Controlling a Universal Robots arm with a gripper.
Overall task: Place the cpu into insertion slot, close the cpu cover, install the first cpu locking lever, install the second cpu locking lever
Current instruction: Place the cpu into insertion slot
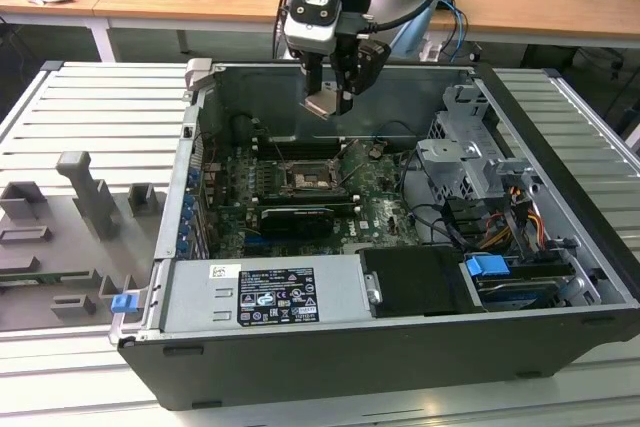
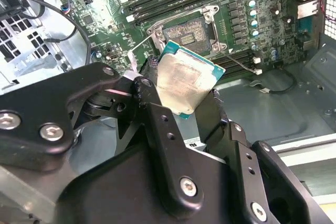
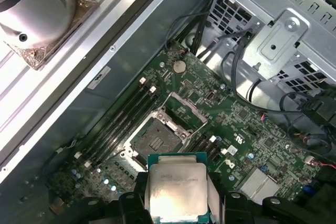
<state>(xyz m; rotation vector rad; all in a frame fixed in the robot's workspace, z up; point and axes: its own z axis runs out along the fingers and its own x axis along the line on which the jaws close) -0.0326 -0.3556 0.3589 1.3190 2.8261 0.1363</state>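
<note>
Cpu (image 3: pixel 177 191) clamped between jaws, poised above open insertion slot (image 3: pixel 156 139).

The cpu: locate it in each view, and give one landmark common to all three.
Exterior view: the cpu hangs in the pincer, high over the open case.
Second wrist view: the cpu is tilted, clamped in the pincer, just short of the socket.
First wrist view: the cpu faces the camera, next to the socket.
Shared landmark: the insertion slot, dark centre exposed.
</note>
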